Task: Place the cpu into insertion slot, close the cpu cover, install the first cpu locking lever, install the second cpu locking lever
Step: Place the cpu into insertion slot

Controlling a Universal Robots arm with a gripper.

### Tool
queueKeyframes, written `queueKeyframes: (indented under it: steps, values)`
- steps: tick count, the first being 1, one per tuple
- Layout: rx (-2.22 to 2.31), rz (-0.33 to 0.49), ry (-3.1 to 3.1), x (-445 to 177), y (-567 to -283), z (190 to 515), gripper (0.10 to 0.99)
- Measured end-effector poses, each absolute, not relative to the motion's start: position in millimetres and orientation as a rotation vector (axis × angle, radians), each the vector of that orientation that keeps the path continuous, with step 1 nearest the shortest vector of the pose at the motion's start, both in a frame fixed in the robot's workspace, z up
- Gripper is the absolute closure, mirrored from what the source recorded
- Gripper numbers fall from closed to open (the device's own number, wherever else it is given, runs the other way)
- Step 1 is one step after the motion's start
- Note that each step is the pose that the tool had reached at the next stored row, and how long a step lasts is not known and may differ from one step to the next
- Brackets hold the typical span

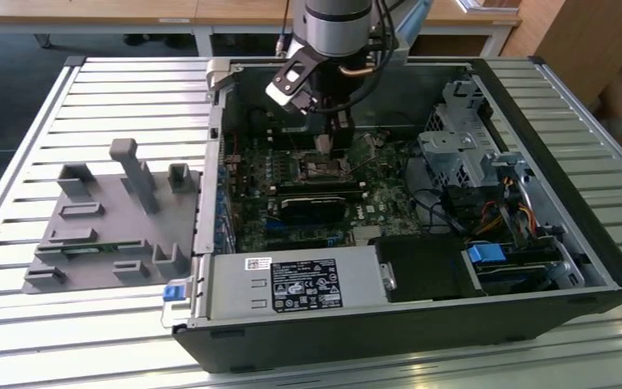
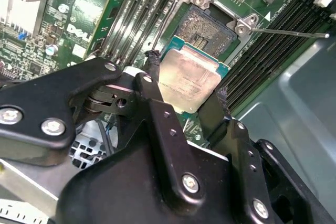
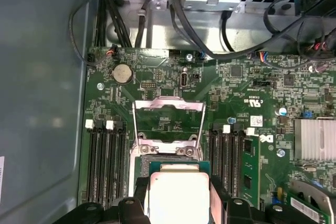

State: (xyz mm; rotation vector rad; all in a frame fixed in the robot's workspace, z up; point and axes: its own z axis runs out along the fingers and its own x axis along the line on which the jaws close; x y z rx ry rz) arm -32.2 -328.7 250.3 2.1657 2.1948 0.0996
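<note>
The gripper (image 2: 186,77) pinches the cpu (image 2: 193,83) by two opposite edges, with its black fingers (image 2: 216,109) pressed on either side and the silvery face showing between them. The cpu hangs over the motherboard (image 2: 89,19), just beside the insertion slot (image 2: 210,24). The slot lies uncovered between the memory slots (image 2: 134,14) near the board's middle. The cpu cover (image 3: 168,104) stands swung up on the slot's right side in the exterior view. I cannot tell whether the cpu's edge touches the slot's frame.
</note>
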Motion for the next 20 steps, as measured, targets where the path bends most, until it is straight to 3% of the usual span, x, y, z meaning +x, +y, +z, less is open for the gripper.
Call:
queueKeyframes:
  steps: [20]
  values:
    - [2.166, 0.1, 2.195, -35.1, -318.0, 239.7, 0.545]
